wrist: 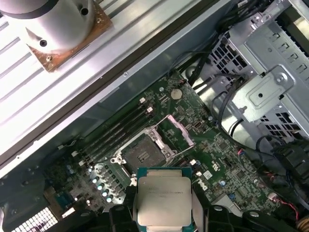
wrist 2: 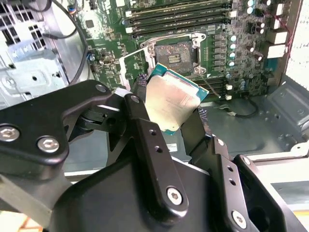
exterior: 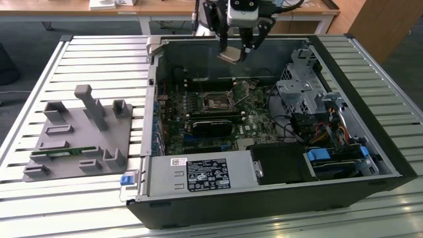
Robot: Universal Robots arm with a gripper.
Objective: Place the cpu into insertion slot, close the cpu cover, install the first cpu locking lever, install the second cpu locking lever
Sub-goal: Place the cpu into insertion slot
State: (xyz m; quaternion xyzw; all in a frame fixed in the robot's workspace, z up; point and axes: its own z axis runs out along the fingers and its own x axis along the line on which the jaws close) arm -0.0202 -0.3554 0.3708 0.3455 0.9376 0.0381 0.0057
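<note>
Tool (exterior: 233,53) clenched on the cpu (wrist 2: 171,104), fingers (wrist 2: 137,108) pinching two opposite edges, pale metal face showing in both wrist views. The cpu hangs well above the insertion slot (wrist: 140,153), apart from it and a little off to one side of it, visibly tilted in the exterior view. The slot is bare and dark, nothing seated in it. The cpu cover (wrist: 183,133) stands swung up from the slot's right edge in the exterior view, so the way down looks clear. The slot sits on the green board (wrist: 217,159) inside the open computer case (exterior: 264,198), which lies on the slatted counter (exterior: 99,64). Judgement: placing is under way, nothing done yet. To do it well, level the chip so it is parallel to the slot, square its edges and marked corner to the slot's rim, centre it above, then lower straight with no sideways slide or pressing; the contacts in the slot likely bend easily. Keep the fingers clear of the raised cover.
</note>
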